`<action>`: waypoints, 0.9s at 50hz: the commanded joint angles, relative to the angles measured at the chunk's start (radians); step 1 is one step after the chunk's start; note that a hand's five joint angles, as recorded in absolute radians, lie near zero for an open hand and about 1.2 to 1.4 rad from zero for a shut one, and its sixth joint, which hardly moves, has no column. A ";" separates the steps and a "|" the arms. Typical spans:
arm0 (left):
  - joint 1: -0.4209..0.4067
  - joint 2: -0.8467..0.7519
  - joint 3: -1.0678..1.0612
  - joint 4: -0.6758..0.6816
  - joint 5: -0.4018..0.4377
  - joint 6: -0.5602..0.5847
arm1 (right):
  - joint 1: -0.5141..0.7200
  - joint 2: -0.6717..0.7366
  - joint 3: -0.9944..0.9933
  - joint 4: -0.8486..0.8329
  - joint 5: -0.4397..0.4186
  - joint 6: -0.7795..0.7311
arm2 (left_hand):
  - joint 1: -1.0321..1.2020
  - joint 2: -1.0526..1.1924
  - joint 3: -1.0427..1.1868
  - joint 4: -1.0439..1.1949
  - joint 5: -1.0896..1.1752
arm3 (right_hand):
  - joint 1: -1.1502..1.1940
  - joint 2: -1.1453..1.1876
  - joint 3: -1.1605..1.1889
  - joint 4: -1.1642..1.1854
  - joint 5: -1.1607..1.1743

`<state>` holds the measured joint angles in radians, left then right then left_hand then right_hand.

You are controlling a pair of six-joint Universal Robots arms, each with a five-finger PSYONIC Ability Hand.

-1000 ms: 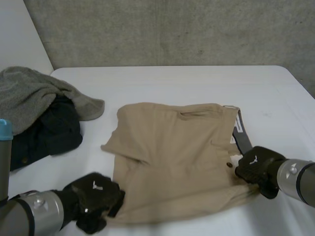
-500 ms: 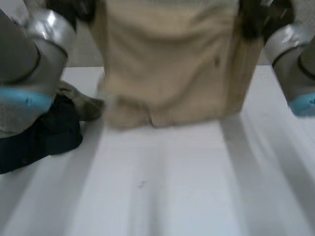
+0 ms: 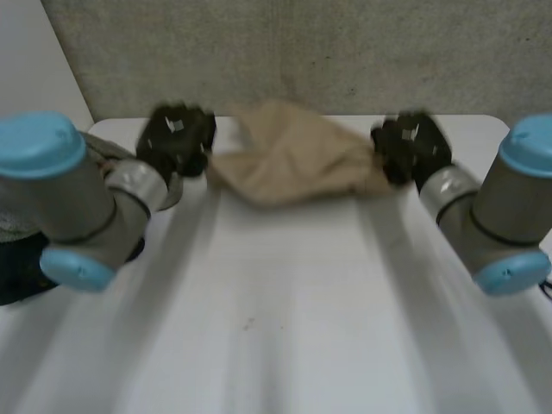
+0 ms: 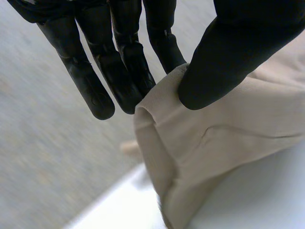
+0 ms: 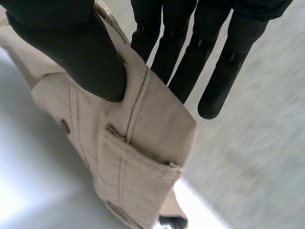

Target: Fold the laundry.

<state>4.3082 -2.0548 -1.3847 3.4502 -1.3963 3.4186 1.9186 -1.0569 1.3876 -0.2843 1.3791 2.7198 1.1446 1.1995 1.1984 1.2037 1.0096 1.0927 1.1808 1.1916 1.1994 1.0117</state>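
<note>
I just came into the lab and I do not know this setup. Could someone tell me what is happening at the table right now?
The robot is handling a beige garment with both hands. The left hand pinches one end between thumb and fingers, and the right hand pinches the other end, at the waistband. The cloth hangs bunched between them over the far side of the white table, not folded yet. Beside the left arm lies more laundry.

garment (image 3: pixel 289 157) between left hand (image 3: pixel 175 138) and right hand (image 3: pixel 412 147), over table (image 3: pixel 285 302) far end
</note>
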 commanded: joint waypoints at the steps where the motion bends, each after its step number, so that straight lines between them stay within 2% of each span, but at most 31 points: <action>1: 0.002 0.019 -0.187 0.007 0.036 0.030 | -0.038 0.037 0.094 0.223 0.015 -0.160 | 0.252 0.197 0.198 0.193 0.212 | 0.263 0.174 0.164 0.156 0.169; 2: 0.008 0.033 -0.209 0.007 0.039 0.034 | -0.044 0.032 0.093 0.249 0.015 -0.158 | 0.252 0.197 0.198 0.193 0.212 | 0.082 -0.006 -0.017 -0.025 -0.012; 3: 0.011 0.044 -0.220 0.007 0.040 0.036 | -0.053 0.019 0.084 0.289 0.014 -0.149 | 0.252 0.197 0.198 0.193 0.212 | -0.286 -0.374 -0.385 -0.393 -0.380; 5: 0.019 0.071 -0.249 0.007 0.043 0.037 | -0.062 -0.001 0.074 0.321 0.012 -0.131 | 0.252 0.197 0.198 0.193 0.212 | -0.497 -0.586 -0.596 -0.604 -0.591; 10: 0.025 0.128 -0.295 0.007 0.057 0.037 | -0.090 -0.072 0.018 0.387 -0.017 -0.054 | 0.252 0.197 0.198 0.193 0.212 | -0.563 -0.651 -0.662 -0.669 -0.656; 16: 0.034 0.166 -0.335 0.007 0.086 0.033 | -0.092 -0.068 -0.065 0.484 -0.055 -0.037 | 0.252 0.197 0.198 0.193 0.212 | -0.572 -0.660 -0.671 -0.678 -0.665; 22: 0.031 0.177 -0.359 0.009 0.089 0.031 | -0.067 0.014 -0.157 0.593 -0.063 -0.084 | 0.252 0.197 0.198 0.193 0.212 | -0.522 -0.610 -0.621 -0.629 -0.615; 33: 0.039 0.176 -0.350 0.012 0.086 0.030 | -0.004 0.144 -0.176 0.616 -0.029 -0.153 | 0.252 0.197 0.198 0.193 0.212 | -0.496 -0.584 -0.594 -0.602 -0.589; 34: 0.042 0.174 -0.347 0.009 0.086 0.030 | -0.003 0.150 -0.173 0.610 -0.023 -0.152 | 0.252 0.197 0.198 0.193 0.212 | -0.460 -0.549 -0.559 -0.567 -0.554; 36: 0.044 0.176 -0.347 0.007 0.086 0.025 | -0.001 0.159 -0.163 0.573 -0.003 -0.153 | 0.252 0.197 0.198 0.193 0.212 | -0.162 -0.250 -0.261 -0.269 -0.255; 38: 0.044 0.179 -0.350 -0.002 0.089 0.019 | -0.003 0.159 -0.151 0.536 0.014 -0.153 | 0.252 0.197 0.198 0.193 0.212 | 0.248 0.160 0.149 0.142 0.155; 42: 0.045 0.191 -0.359 -0.057 0.091 0.022 | -0.012 0.095 -0.076 0.435 0.075 -0.153 | 0.252 0.197 0.198 0.193 0.212 | 0.304 0.215 0.205 0.197 0.210; 45: 0.051 0.228 -0.375 -0.153 0.097 0.031 | -0.032 -0.006 0.011 0.410 0.075 -0.163 | 0.252 0.197 0.198 0.193 0.212 | 0.304 0.215 0.205 0.197 0.210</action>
<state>4.3524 -1.8706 -1.7384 3.4234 -1.3071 3.4403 1.9125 -0.9253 1.2693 0.2099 1.4197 2.5639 1.1446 1.1996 1.1984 1.2037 1.0096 1.0471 1.1810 1.1830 1.1909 1.0021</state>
